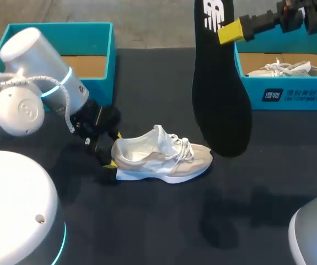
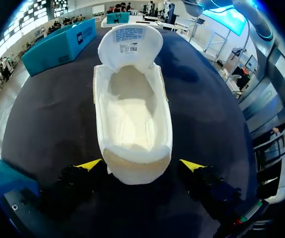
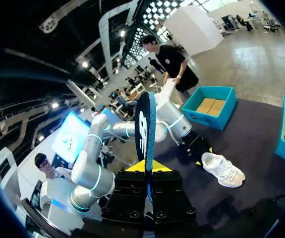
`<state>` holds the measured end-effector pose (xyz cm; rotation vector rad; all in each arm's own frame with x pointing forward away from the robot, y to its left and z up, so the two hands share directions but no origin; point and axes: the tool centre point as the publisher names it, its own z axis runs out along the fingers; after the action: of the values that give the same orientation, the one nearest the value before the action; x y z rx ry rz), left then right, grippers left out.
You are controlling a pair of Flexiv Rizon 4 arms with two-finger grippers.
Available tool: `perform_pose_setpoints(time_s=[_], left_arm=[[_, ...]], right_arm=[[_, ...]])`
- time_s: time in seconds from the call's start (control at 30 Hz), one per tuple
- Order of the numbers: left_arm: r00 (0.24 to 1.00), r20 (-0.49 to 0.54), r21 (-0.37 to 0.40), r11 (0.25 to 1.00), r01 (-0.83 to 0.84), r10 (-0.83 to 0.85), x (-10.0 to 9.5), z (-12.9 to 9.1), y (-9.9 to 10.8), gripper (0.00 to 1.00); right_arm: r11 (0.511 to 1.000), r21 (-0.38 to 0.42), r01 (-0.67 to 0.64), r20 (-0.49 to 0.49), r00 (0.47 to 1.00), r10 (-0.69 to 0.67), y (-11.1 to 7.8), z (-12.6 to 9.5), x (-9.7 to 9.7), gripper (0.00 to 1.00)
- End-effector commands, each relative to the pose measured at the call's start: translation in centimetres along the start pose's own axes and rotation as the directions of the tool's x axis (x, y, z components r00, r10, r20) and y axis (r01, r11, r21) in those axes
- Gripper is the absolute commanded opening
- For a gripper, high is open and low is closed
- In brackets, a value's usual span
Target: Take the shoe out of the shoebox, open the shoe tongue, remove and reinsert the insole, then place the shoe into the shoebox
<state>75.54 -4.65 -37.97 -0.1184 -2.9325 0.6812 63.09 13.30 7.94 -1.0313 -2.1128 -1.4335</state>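
Teal shoebox (image 1: 247, 88) holds a sneaker (image 1: 290, 69); right end effector (image 3: 147, 168) pinches the insole (image 1: 221, 94), left end effector (image 2: 141, 166) spread.

Left arm (image 1: 37, 61): glossy white rounded links, glowing cyan rings (image 1: 59, 88), a braided white cable (image 1: 15, 81) alongside. Left gripper (image 2: 141, 166) and right gripper (image 3: 147, 168) — black, yellow-tipped, the right's body studded with screws.

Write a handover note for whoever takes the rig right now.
Left gripper: open, fingers either side of the shoe at its heel.
Right gripper: shut on the insole, held up above the table.
Shoe: on the table, tongue folded back.
Done: shoe out, tongue open, insole out.
Left to do: insole back in, shoe into the empty box.
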Motion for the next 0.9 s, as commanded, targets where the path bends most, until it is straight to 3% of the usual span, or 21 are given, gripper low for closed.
perform_pose_setpoints(time_s=[0.03,0.33,0.9], left_arm=[[1.000,-0.014,-0.098,0.995,0.006,-0.007,-0.2,-0.9,-0.3,1.00],[0.998,0.058,-0.230,0.973,0.013,0.001,0.4,-2.6,-1.4,1.00],[0.997,0.081,-0.275,0.961,0.039,-0.018,0.8,-3.4,-2.4,1.00]], right_arm=[[1.000,0.004,-0.002,0.001,1.000,0.002,0.2,0.2,0.0,0.00],[1.000,0.004,-0.002,0.001,1.000,0.002,0.2,0.2,0.0,0.00],[1.000,0.004,-0.002,0.001,1.000,0.002,0.2,0.2,0.0,0.00]])
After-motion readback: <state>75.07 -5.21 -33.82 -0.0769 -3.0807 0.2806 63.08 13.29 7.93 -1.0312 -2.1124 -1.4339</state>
